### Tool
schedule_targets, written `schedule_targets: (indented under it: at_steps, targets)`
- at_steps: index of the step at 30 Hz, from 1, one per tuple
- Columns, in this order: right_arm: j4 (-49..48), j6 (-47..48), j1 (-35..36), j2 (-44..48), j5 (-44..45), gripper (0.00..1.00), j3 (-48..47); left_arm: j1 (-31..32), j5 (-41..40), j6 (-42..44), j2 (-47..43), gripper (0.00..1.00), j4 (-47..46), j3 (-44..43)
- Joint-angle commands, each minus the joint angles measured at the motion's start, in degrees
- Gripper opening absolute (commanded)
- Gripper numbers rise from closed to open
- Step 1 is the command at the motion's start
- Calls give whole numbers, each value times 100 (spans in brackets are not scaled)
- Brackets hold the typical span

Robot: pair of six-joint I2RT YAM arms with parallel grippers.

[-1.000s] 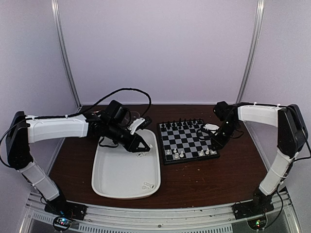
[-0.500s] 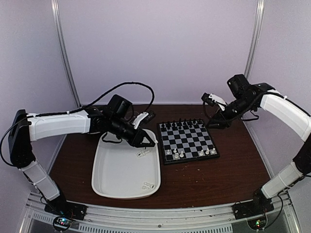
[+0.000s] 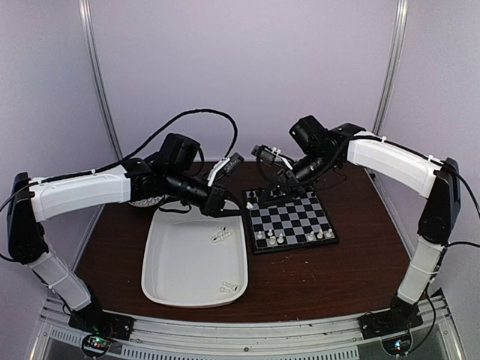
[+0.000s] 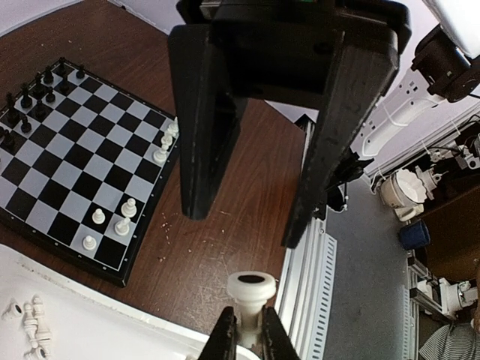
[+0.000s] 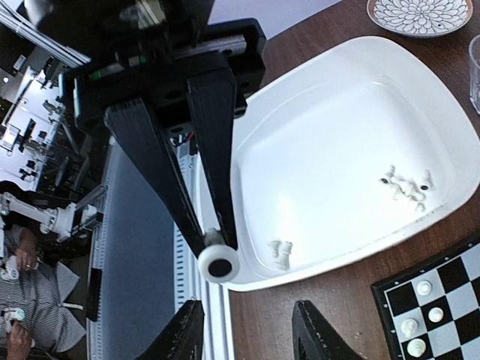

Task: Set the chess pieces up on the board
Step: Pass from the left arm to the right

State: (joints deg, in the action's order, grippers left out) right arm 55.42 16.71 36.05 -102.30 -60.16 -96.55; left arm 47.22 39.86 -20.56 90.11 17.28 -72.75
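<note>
Held white piece (image 4: 250, 291): pinched by its stem at the very tips of the left gripper (image 4: 250, 334), jaws pressed onto it. It is raised off the table, just off the far-left corner of the board (image 3: 292, 221), over the strip between the board and the tray (image 3: 161, 289).

Right gripper (image 5: 251, 334): faces the left one tip to tip, jaws spread wide, nothing between them. The piece sits just ahead of those spread fingertips, roughly in line with the gap, touching neither finger.

On the board: white chessmen (image 3: 272, 240) in two small groups along the near rows, one toward the near-left corner and one toward the near-right. Black chessmen (image 3: 277, 193) stand along the far edge.

In the tray: loose white pieces (image 3: 220, 237) in a cluster near its right wall, with a few more at its near-right corner.

Brown table (image 3: 337, 277) lies under everything. A patterned plate (image 5: 412, 13) sits beyond the tray's far end.
</note>
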Motion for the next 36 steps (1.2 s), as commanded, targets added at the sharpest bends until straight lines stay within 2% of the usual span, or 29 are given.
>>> schedule_targets:
  at_steps: [1, 6, 21, 24, 30, 33, 34, 36]
  targets:
    - [-520, -827, 31, -48, -826, 44, -187, 59, 180, -100, -147, 11, -297, -77]
    - [-935, -1357, 49, -111, -1090, 43, -66, 60, 156, -80, -155, 11, -303, -73]
    - [-708, -1250, 295, -390, -971, 39, -136, 61, 33, -3, -234, 11, -239, -18]
    - [-688, -1232, 314, -391, -971, 32, -144, 67, 35, 7, -223, 11, -225, -27]
    - [-702, -1244, 314, -389, -1037, 12, -114, 60, -18, 30, -202, 11, -200, -28]
    - [-801, -1340, 313, -396, -1107, 2, -73, 60, -128, 49, -199, 16, -136, -37]
    - [-862, -1405, 310, -396, -1139, 1, -55, 67, -237, 59, -215, 21, -87, -45]
    - [-1168, -1760, 264, -391, -1281, 0, 46, 62, -639, 85, -305, 36, -26, -8]
